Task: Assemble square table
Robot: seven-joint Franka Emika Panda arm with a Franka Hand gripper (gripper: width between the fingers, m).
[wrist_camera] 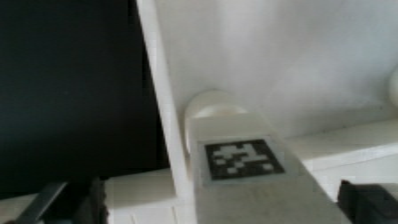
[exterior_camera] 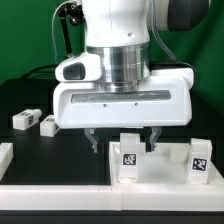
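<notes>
The square table's white slab (exterior_camera: pixel 160 176) lies at the exterior view's lower right. Two tag-marked leg blocks stand on it, one near its left corner (exterior_camera: pixel 130 155) and one at the right (exterior_camera: pixel 200 160). My gripper (exterior_camera: pixel 125 143) hangs just above the left leg, open, with one finger on each side and not touching it. In the wrist view the slab (wrist_camera: pixel 320 80) fills the right part of the frame. That leg (wrist_camera: pixel 240 155) stands by its rim, between my dark fingertips (wrist_camera: pixel 54 205), and the gripper (wrist_camera: pixel 214 208) is open around it.
Two loose white leg blocks (exterior_camera: pixel 24 118) (exterior_camera: pixel 47 125) lie on the black table at the exterior view's left. A white border bar (exterior_camera: pixel 5 157) sits at the left edge. Black table (wrist_camera: pixel 71 90) lies beside the slab's rim.
</notes>
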